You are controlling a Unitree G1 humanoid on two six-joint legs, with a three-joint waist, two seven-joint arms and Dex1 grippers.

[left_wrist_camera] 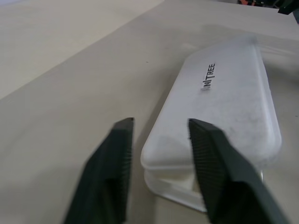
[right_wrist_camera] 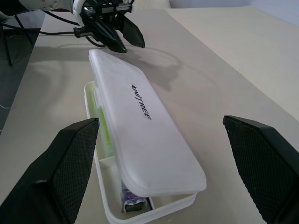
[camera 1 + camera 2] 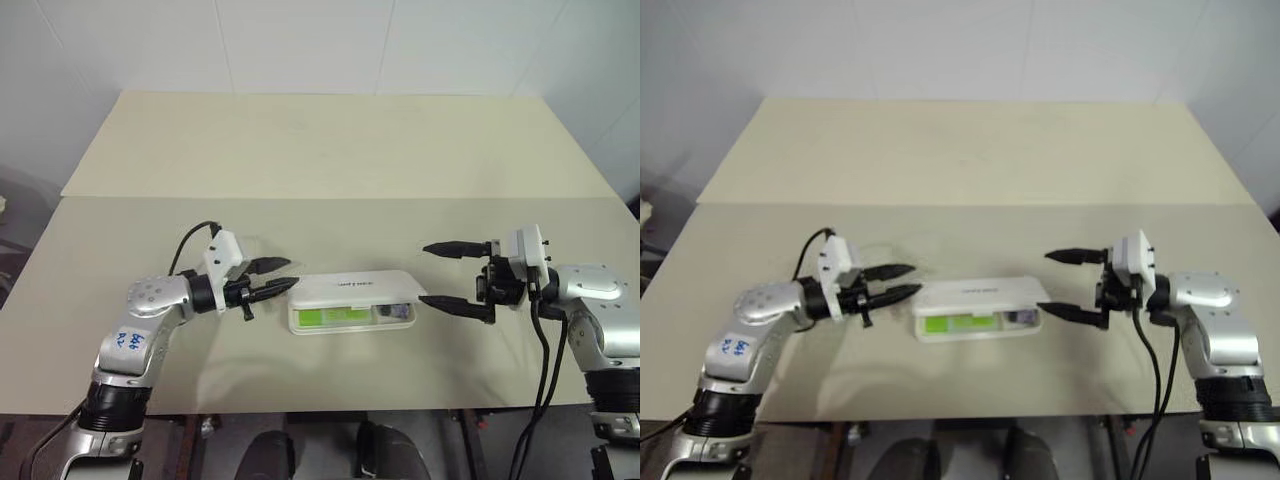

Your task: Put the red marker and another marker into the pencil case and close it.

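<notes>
Even, soft overhead light, fairly bright, no hard glare. The desk (image 3: 330,150) shows faint, diffuse shadows under the pencil case (image 3: 352,289) and both arms. Head views slightly soft. Left wrist view: near black fingers (image 1: 108,172) blurred, lid lettering smeared. Right wrist view sharper mid-frame, near fingers (image 2: 70,163) out of focus.

A pale beige table (image 3: 330,150) carries the things, with a seam running across it behind the grippers. Directly on it lies the pencil case (image 3: 352,289), white, its lid lowered but still ajar. It sits between the left gripper (image 3: 272,277), just off its one short end, and the right gripper (image 3: 447,275) near the other.
</notes>
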